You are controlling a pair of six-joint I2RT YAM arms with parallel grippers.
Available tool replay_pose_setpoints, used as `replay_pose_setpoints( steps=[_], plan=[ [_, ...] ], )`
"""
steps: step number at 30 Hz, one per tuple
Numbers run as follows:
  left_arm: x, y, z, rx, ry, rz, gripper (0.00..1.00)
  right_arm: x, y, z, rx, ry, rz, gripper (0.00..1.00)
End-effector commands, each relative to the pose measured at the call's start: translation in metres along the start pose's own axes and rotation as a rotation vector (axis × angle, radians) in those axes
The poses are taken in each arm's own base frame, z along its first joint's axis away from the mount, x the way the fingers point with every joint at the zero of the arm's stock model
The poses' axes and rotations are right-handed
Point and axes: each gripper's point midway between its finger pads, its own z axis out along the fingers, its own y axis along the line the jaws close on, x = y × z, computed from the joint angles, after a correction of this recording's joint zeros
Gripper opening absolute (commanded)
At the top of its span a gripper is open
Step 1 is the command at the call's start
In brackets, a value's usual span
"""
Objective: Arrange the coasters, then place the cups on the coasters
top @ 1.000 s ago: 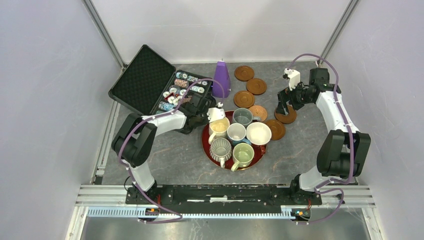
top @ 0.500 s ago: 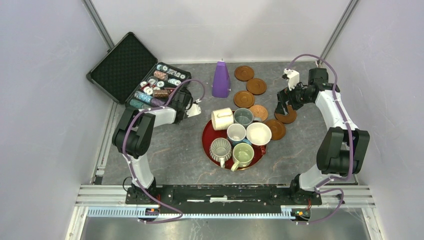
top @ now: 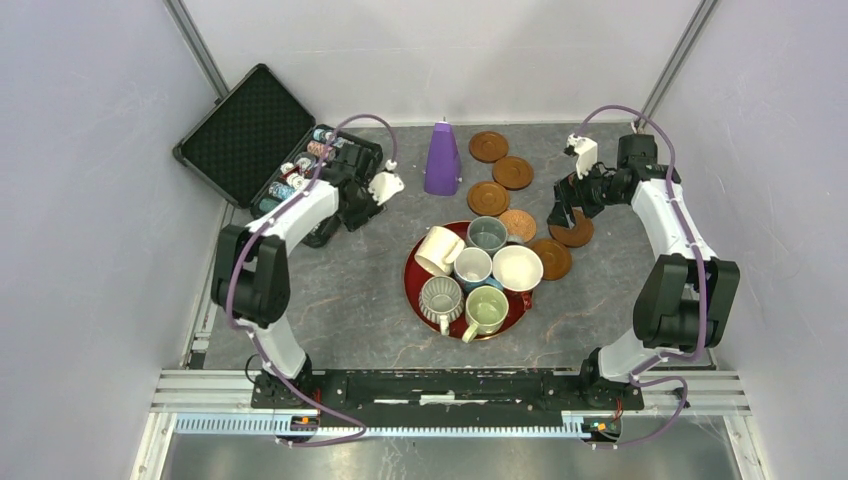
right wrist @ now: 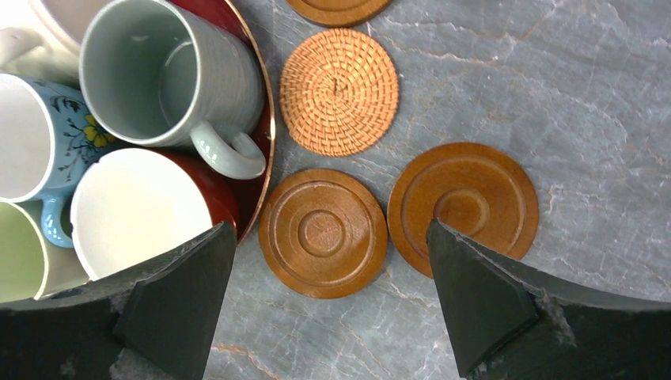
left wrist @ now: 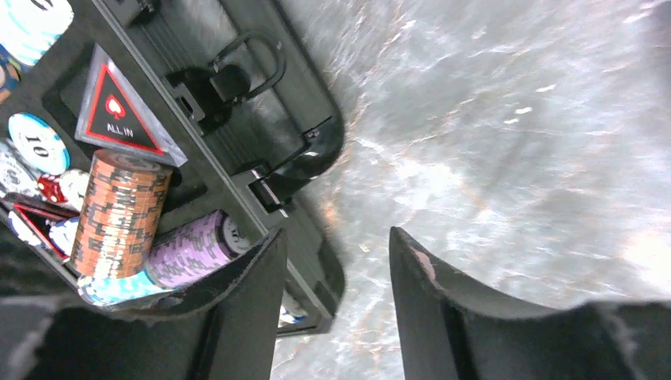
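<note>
Six cups stand crowded on the red tray (top: 414,283). The cream-yellow cup (top: 440,250) lies tipped on its side at the tray's back left. Around it are the grey-blue cup (right wrist: 170,75), the blue-handled white cup (top: 473,267), the wide white cup (right wrist: 138,210), the ribbed grey cup (top: 441,298) and the pale green cup (top: 486,308). Brown coasters (top: 488,146) (top: 512,172) (top: 487,197) lie behind the tray. The woven coaster (right wrist: 339,90) and two more brown coasters (right wrist: 323,232) (right wrist: 463,207) lie to its right. My right gripper (right wrist: 328,229) hangs open above those two. My left gripper (left wrist: 335,237) is open and empty beside the chip case.
An open black case (top: 280,160) of poker chips (left wrist: 119,214) sits at the back left, right against my left fingers. A purple cone (top: 441,160) stands behind the tray. Grey walls and frame posts close in the back and both sides.
My left gripper opened and swung back left to the case. The cream-yellow cup tipped onto its side. The case shifted left. The right arm barely moved.
</note>
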Motion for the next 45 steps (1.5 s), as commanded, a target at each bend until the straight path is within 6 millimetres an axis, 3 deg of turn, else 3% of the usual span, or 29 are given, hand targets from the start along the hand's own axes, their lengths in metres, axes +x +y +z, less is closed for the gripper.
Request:
replay_pose_setpoints(
  steps=[1,5,9,11,14,16,19,22,28,32,39,45],
  plan=[
    [-0.042,-0.039,-0.06,0.229,-0.232,-0.152,0.62,-0.036,0.012,-0.008,-0.06,-0.106,-0.078,0.98],
    [-0.047,-0.054,-0.079,0.301,-0.307,-0.234,0.69,-0.063,0.049,-0.004,-0.091,-0.152,-0.311,0.99],
    [-0.04,-0.063,-0.094,0.359,-0.34,-0.349,0.85,-0.091,0.106,0.011,-0.094,-0.164,-0.609,0.99],
    [-0.034,-0.064,-0.099,0.358,-0.342,-0.41,0.87,-0.1,0.133,0.018,-0.107,-0.163,-0.704,0.95],
    [-0.022,-0.063,-0.105,0.387,-0.36,-0.532,0.89,-0.099,0.173,0.034,-0.135,-0.119,-0.86,0.93],
    [-0.014,-0.066,-0.107,0.397,-0.388,-0.576,0.96,-0.095,0.196,0.044,-0.138,-0.093,-0.958,0.92],
    [-0.021,-0.071,-0.117,0.325,-0.592,-0.488,1.0,-0.093,0.212,0.055,-0.141,-0.086,-0.996,0.9],
    [-0.029,-0.074,-0.122,0.134,-0.797,-0.32,1.0,-0.103,0.209,0.057,-0.118,-0.093,-0.937,0.9],
    [-0.056,-0.098,-0.102,-0.038,-0.889,-0.019,1.0,-0.111,0.185,0.046,-0.086,-0.112,-0.833,0.9],
    [-0.084,-0.12,-0.09,-0.064,-0.939,0.133,1.0,-0.104,0.157,0.033,-0.042,-0.1,-0.757,0.9],
    [-0.126,-0.13,-0.075,-0.119,-0.972,0.282,0.98,-0.086,0.106,0.005,0.031,-0.094,-0.614,0.9],
    [-0.151,-0.134,-0.062,-0.147,-0.953,0.378,0.86,-0.062,0.081,-0.006,0.056,-0.074,-0.515,0.9]
  ],
)
